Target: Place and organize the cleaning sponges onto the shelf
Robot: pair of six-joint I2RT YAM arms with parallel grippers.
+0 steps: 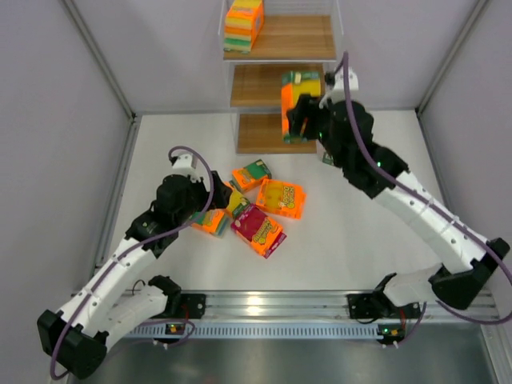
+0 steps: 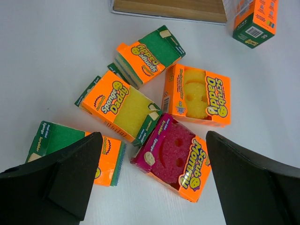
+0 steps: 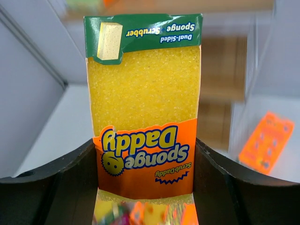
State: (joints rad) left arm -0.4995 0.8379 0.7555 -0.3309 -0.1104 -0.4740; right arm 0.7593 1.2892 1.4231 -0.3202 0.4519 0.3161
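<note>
Black left gripper (image 2: 154, 157): jaws spread wide and holding nothing, hanging over the loose packs left of centre
Table middle: five cleaning sponges (image 1: 258, 200) lie in a close cluster on the table (image 1: 336, 256), several touching or overlapping, well apart from the boards
Between the left fingers: the magenta pack (image 2: 176, 157), touching the yellow ones beside it
Far edge: the shelf (image 1: 264, 86), stepped tiers of wood, with a stack of packs (image 1: 244, 24) at the left of the top board
Right side: the right gripper (image 3: 145, 159) is clamped on a yellow-faced pack (image 3: 144, 93), held upright in front of the middle board, not yet set down
Step in hand: placing the carried pack, I judge, with most of the job left
Next move: probably calls for bringing the pack over a board, clear of the frame side, and resting it there before the jaws let go
Overhead only: both arms and the whole top-board stack
Both wrist views: a further pack (image 2: 255, 21) standing by the shelf foot, mostly hidden from above
Right wrist only: the fingers pinching the pack's lower half, the boards behind blurred
</note>
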